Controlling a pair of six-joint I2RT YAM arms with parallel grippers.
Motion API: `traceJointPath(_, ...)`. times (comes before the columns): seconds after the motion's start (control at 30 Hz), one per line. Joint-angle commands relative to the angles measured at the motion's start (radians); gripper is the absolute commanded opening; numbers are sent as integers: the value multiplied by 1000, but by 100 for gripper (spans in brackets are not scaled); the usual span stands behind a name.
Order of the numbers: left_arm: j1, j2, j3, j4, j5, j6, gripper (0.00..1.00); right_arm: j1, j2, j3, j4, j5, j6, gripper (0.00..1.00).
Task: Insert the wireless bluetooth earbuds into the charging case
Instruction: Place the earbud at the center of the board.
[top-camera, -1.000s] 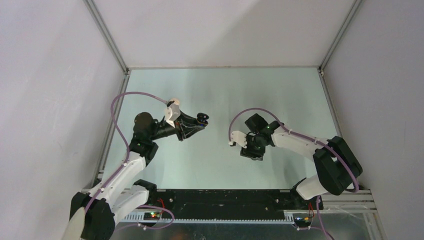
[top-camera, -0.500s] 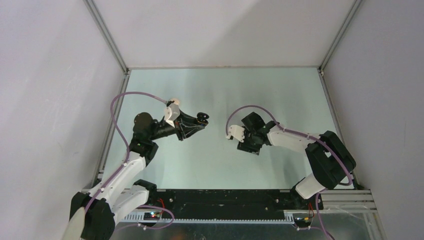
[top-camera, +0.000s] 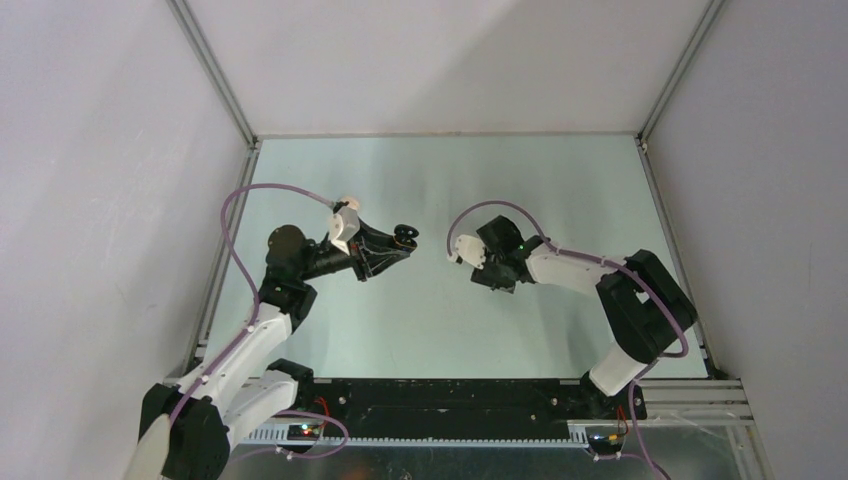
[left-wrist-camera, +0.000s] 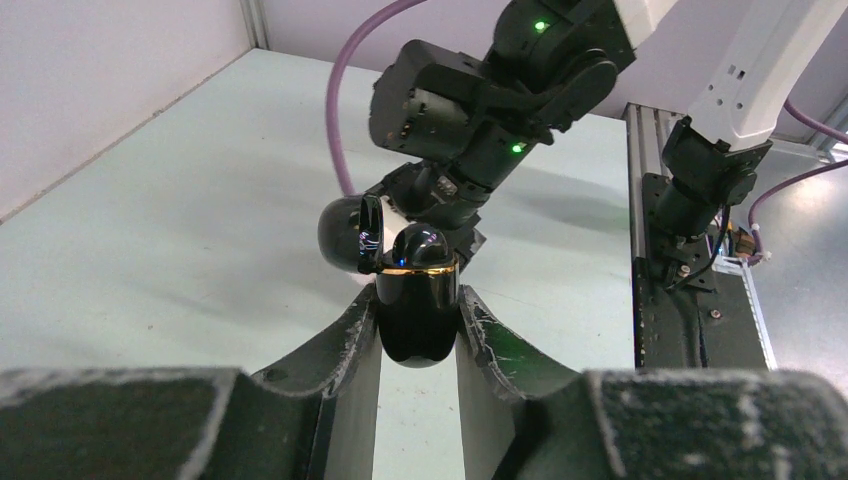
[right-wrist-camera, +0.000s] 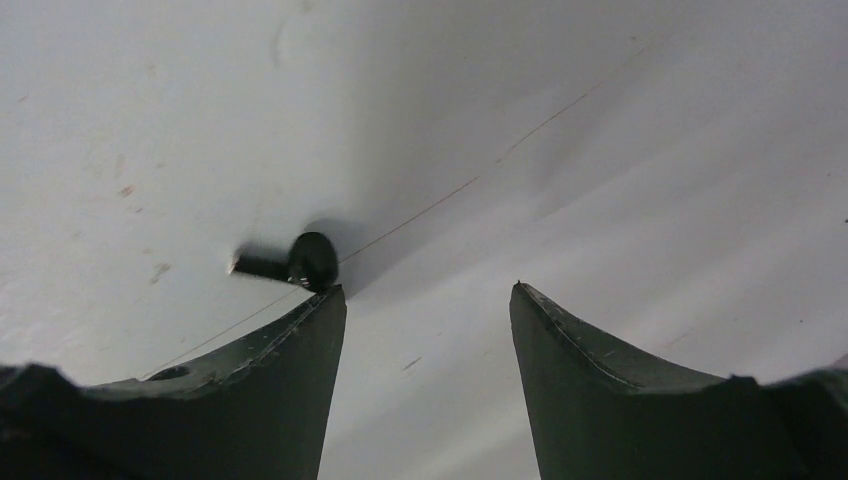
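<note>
Right gripper (right-wrist-camera: 428, 290) shifted forward, apart beside black earbud (right-wrist-camera: 310, 262), left gripper (left-wrist-camera: 418, 292) clamped on charging case (left-wrist-camera: 418, 325)

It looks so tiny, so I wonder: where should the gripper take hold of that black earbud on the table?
Probably by its round head, from straight above: the earbud lies flat, and its thin stem offers little to pinch. The open right gripper should first centre over it.

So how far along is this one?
Done: the left gripper holds the black charging case, lid open. In hand: the open right gripper hangs beside a black earbud lying loose on the table. Left: grasp it and seat it.
</note>
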Motion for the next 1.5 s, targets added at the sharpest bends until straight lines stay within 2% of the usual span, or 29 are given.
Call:
traceJointPath(0.0, -11, -1, -4, 48, 13, -8, 0, -26, 85, 81, -20, 36, 37, 67)
traceJointPath(0.17, -11, -12, -4, 36, 13, -2, 0, -46, 135, 179, -92, 7, 74, 66)
traceJointPath(0.33, -11, -12, -7, 34, 14, 1, 0, -89, 58, 226, -200, -78, 3, 64)
traceJointPath(0.5, -14, -3, -7, 42, 14, 1, 0, -140, 98, 475, -512, -280, -28, 61)
traceJointPath(0.63, -14, -9, -9, 38, 13, 6, 0, -131, 194, 608, -641, -349, 2, 61)
traceJointPath(0.97, -15, -17, -10, 35, 17, 4, 0, -96, 376, 709, -707, -399, 48, 58)
traceJointPath(1.3, -15, -12, -13, 41, 18, 4, 0, -150, 505, 790, -833, -512, 79, 54)
traceJointPath(1.47, -15, -10, -13, 43, 16, 3, 0, -163, 538, 799, -859, -514, 90, 53)
